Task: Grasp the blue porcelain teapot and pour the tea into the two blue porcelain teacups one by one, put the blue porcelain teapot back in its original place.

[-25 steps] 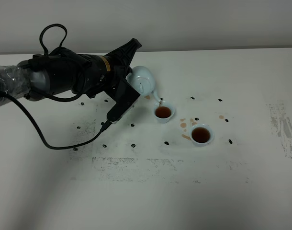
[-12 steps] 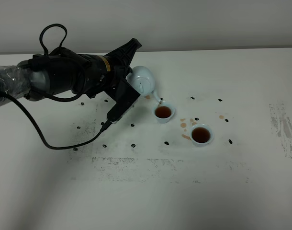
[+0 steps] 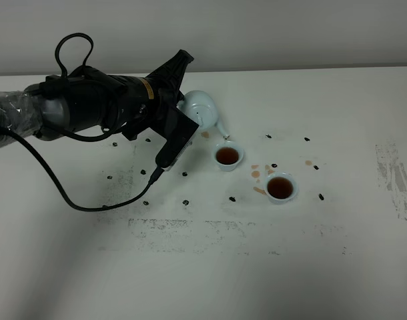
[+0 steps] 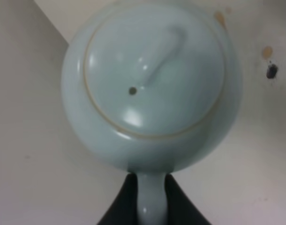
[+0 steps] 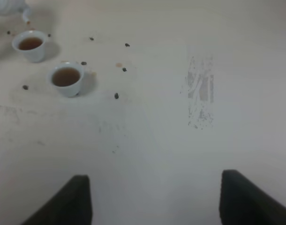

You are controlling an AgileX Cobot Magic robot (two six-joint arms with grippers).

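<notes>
we see the pale sky-blue glossy porcelain teapot (image 3: 201, 110) held off the white tabletop (image 3: 270, 267) at about eleven o'clock from the table's middle in the high view, its short spout (image 3: 221, 130) pointing toward five o'clock. our left gripper (image 4: 150, 199) is clenched on the teapot's loop handle (image 4: 150, 201), a black finger (image 4: 124, 201) pressed against each side of it, and the domed lid (image 4: 154, 70) sits in place above. the nearer small pale-blue handleless porcelain teacup (image 3: 228, 156) stands just beside the spout tip, at its five o'clock, filled with dark brown tea. the second matching teacup (image 3: 281, 187), also full, stands near the first at its four o'clock, apart from it. brownish tea drips (image 3: 257, 173) lie between them. our right gripper (image 5: 154, 201) hangs released above bare table, well apart from both cups, its two dark fingers (image 5: 68, 201) spread wide.
</notes>
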